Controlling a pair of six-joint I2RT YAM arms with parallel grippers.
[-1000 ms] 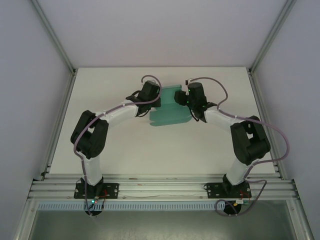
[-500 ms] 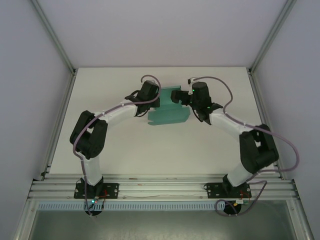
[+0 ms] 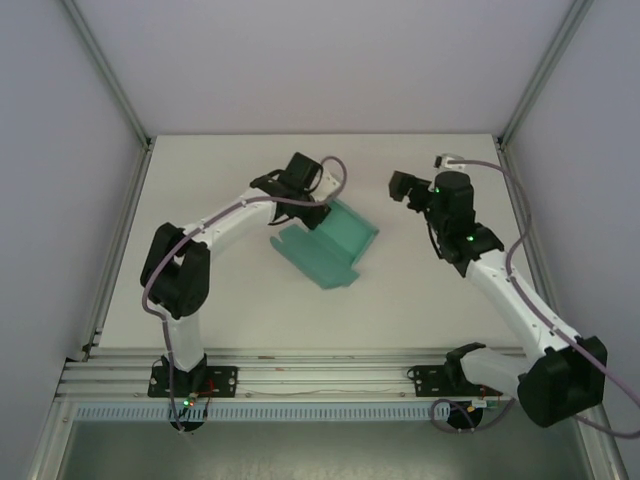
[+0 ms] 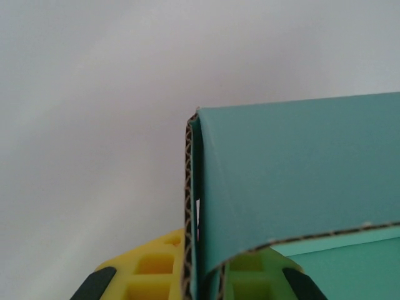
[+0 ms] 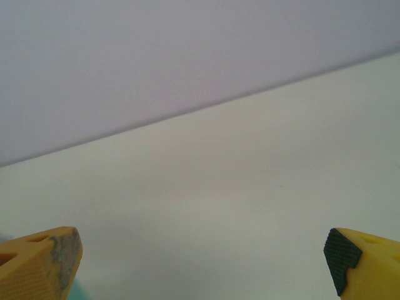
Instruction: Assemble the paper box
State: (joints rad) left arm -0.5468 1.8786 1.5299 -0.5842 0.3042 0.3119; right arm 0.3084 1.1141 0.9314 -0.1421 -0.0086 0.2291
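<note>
The left gripper (image 3: 314,207) is clamped tight on a folded wall edge of the teal paper box (image 3: 330,247), which lies angled over the middle of the table (image 3: 220,290). The right gripper (image 3: 398,184) stands fully spread, grasping nothing, well apart from the box

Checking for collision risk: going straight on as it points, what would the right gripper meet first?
Nothing near: the open right gripper faces bare table, then probably the enclosure wall; depth is unclear.
</note>
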